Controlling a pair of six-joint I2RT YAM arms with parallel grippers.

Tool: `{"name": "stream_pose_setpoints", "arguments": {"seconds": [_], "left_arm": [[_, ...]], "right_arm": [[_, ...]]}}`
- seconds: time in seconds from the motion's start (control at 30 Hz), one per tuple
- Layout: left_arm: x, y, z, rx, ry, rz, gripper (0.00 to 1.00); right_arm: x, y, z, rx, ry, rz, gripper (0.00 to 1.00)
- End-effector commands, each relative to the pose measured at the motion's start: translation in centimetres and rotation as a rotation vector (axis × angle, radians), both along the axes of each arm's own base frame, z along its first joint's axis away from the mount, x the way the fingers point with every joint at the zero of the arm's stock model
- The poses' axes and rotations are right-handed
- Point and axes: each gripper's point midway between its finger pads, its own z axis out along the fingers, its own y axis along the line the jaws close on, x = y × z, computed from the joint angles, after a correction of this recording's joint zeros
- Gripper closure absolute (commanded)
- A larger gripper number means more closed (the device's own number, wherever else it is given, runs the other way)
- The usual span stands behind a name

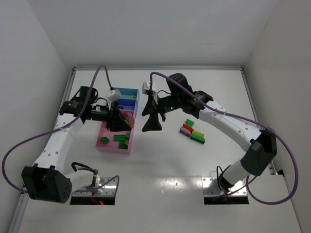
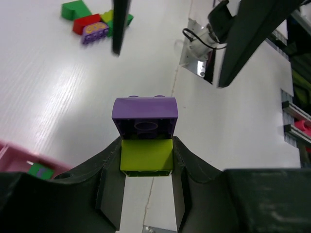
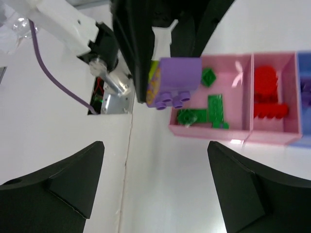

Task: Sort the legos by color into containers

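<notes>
Left hand [image 2: 146, 148] pinches a glossy lime plastic brick [image 2: 146, 158], purple studded brick [image 2: 145, 115] stuck on (right hand [image 3: 155, 145] spread wide), above white surface [image 2: 58, 97].

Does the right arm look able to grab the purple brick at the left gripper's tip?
Probably yes: the open right gripper faces the purple brick, jutting beyond the left gripper clamping the lime brick.
</notes>
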Motion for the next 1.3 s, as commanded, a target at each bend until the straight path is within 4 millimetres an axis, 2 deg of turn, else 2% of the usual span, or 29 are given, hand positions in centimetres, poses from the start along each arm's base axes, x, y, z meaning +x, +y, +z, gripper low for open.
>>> {"name": "stream_pose_setpoints", "arguments": {"seconds": [0.0, 0.03, 0.2, 0.33, 0.4, 0.43, 0.6, 0.8, 0.83, 0.97, 1.0, 1.2, 1.27], "left_arm": [[1.3, -2.7, 1.0, -0.036, 0.005, -0.041, 0.73], [2.1, -3.3, 1.0, -0.034, -0.012, -0.049, 0.73], [1.9, -6.7, 0.5, -0.020, 0.001, -0.140, 0.73], [1.9, -8.2, -0.3, 0.001, 0.022, -0.176, 0.73], [1.9, -8.7, 0.2, -0.007, -0.002, -0.192, 0.73], [1.8, -9.0, -0.3, 0.004, 0.008, -0.199, 0.73], [1.7, -9.9, 0.1, 0.002, -0.020, -0.224, 0.73], [1.2, -10.2, 0.4, 0.002, -0.032, -0.233, 0.73], [1.0, -10.1, 0.4, 0.002, -0.032, -0.233, 0.73], [0.7, -10.5, 0.3, 0.008, -0.035, -0.244, 0.73], [0.5, -10.3, 0.2, 0.008, -0.035, -0.244, 0.73], [0.3, -10.5, 0.5, 0.002, -0.061, -0.255, 0.73], [0.4, -10.5, 0.4, 0.008, -0.063, -0.249, 0.73]], "right_arm": [[-0.4, -1.5, 0.3, 0.025, 0.032, -0.020, 0.12], [-0.6, -1.6, 0.2, 0.023, 0.034, -0.020, 0.12], [0.3, -3.5, 0.4, 0.034, 0.061, -0.066, 0.12], [0.0, -4.1, 0.5, 0.041, 0.089, -0.055, 0.12], [-0.2, -4.1, 0.2, 0.039, 0.099, -0.047, 0.12], [-0.4, -4.1, 0.3, 0.042, 0.102, -0.039, 0.12], [0.0, -4.2, -0.2, 0.043, 0.119, -0.044, 0.12], [1.2, -4.8, -1.2, 0.029, 0.141, -0.077, 0.12], [0.9, -4.8, -1.5, 0.027, 0.153, -0.067, 0.12], [1.4, -5.0, -1.1, 0.052, 0.170, -0.078, 0.31], [1.5, -4.9, -1.2, 0.051, 0.179, -0.081, 0.39], [1.3, -4.8, -1.4, 0.051, 0.202, -0.068, 0.46], [1.1, -4.8, -1.3, 0.055, 0.206, -0.057, 0.52]]}}
